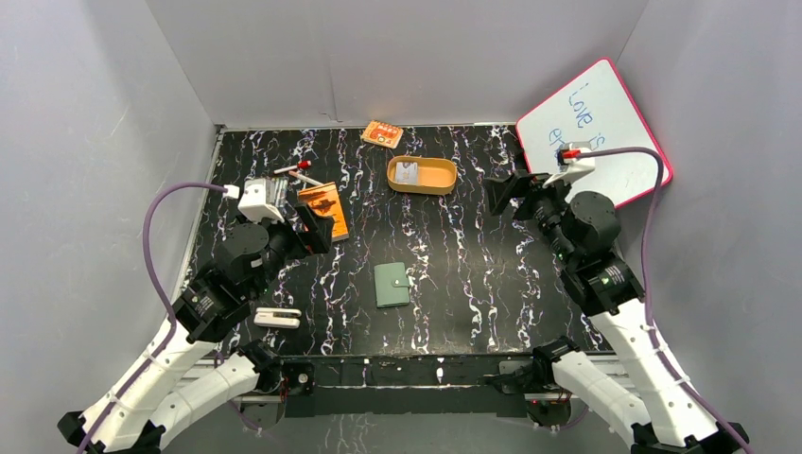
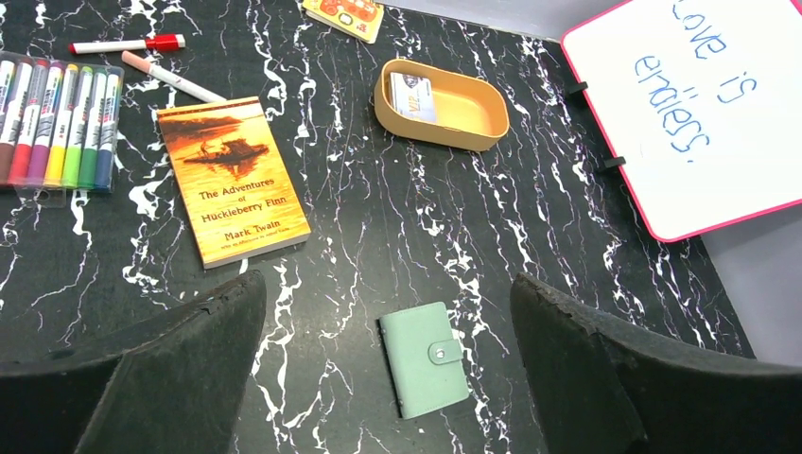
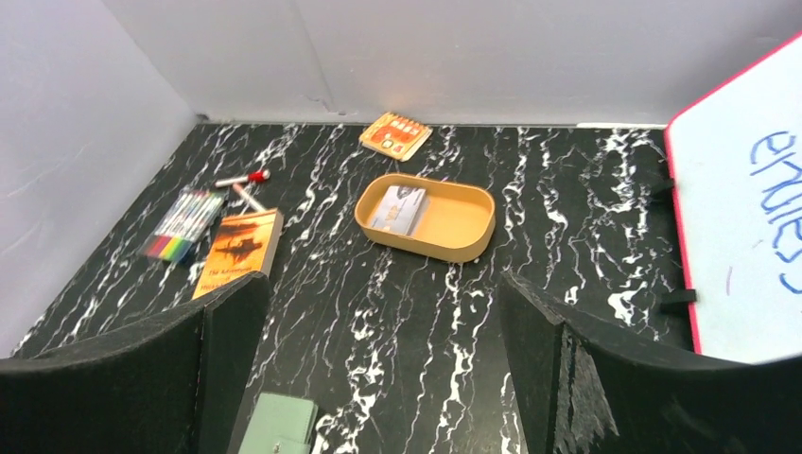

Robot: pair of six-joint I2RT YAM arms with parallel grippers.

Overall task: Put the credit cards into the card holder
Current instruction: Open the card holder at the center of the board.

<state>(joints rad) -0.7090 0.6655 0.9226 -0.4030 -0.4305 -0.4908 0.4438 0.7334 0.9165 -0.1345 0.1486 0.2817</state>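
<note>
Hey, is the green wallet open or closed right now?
Closed: the green wallet lies folded flat, its snap tab fastened over the front cover.

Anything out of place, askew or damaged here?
Nothing spilled or damaged. The whiteboard sits askew far right, extending past the table edge. The card holder lies shut; credit cards sit in the tan tray.

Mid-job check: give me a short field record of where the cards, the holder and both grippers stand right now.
credit cards: lying in the tan oval tray, at its left end in the top view
card holder: closed, tab over the front, flat on the table, apart from the tray
left gripper: open, empty, above the table
right gripper: open, empty, above the table
progress: holder unopened, cards in the tray
clutter: Huckleberry Finn book, marker set, whiteboard
</note>
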